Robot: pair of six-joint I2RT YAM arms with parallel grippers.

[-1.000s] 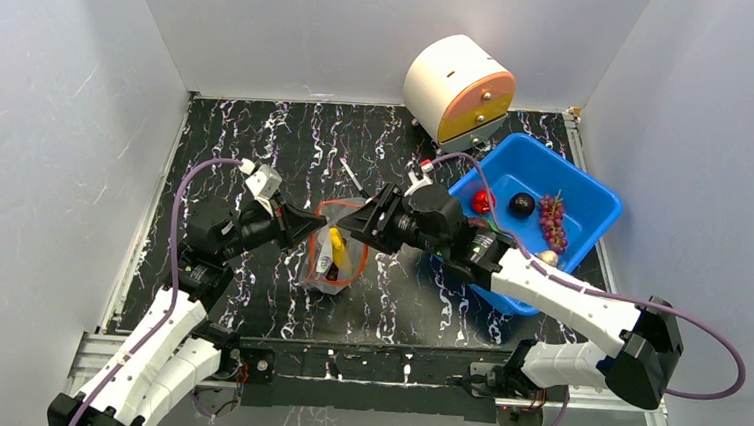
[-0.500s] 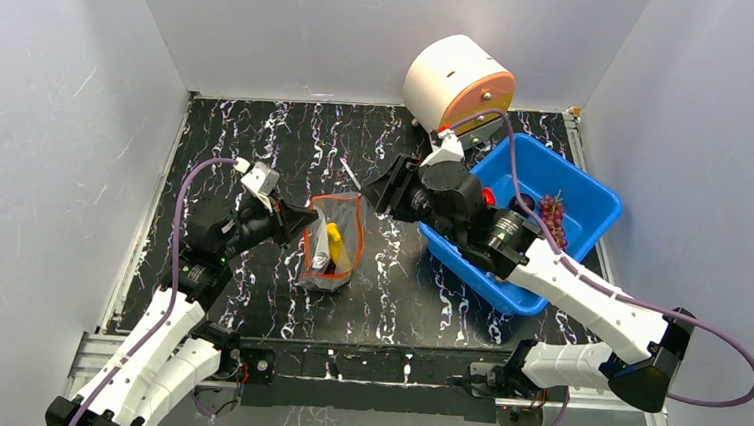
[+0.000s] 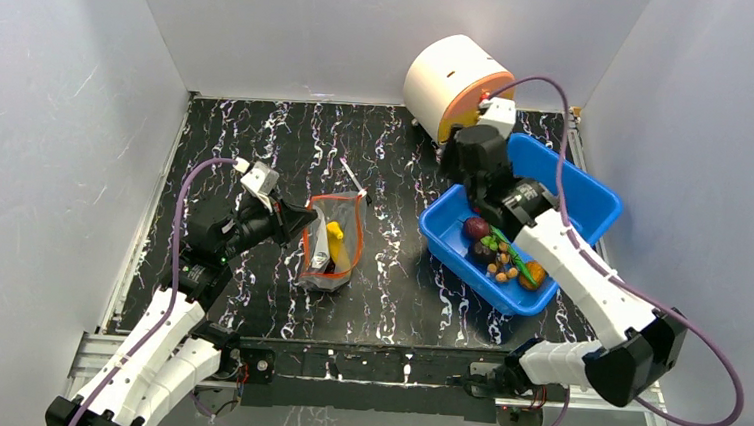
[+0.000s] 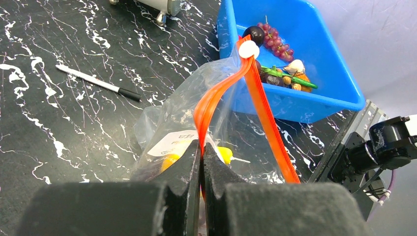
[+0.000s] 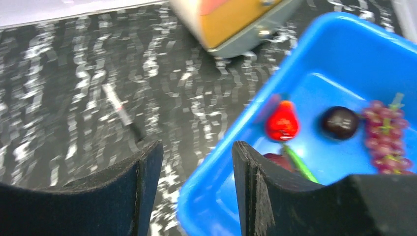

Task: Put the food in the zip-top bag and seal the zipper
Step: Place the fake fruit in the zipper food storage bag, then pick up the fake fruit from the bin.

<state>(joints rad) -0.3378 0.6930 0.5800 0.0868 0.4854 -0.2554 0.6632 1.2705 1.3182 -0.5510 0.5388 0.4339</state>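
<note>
Right claw [image 5: 196, 150] has swung from zip-top bag [image 4: 164, 110] to blue bin [image 3: 595, 193], parted, seemingly empty; left claw [image 4: 201, 147] pinches zipper [image 4: 221, 86].

You have one zip-top bag [image 4: 167, 105], one blue bin [image 3: 585, 192] and one pen [image 4: 98, 83]. You can count one banana [image 3: 336, 242], one grape bunch [image 5: 388, 142] and one red fruit [image 5: 282, 122].

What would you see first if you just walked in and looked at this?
The bright blue bin on the right, holding toy food like red grapes. Next, the clear zip-top bag in the middle, its orange zipper pinched in the left gripper, a yellow banana inside.
</note>
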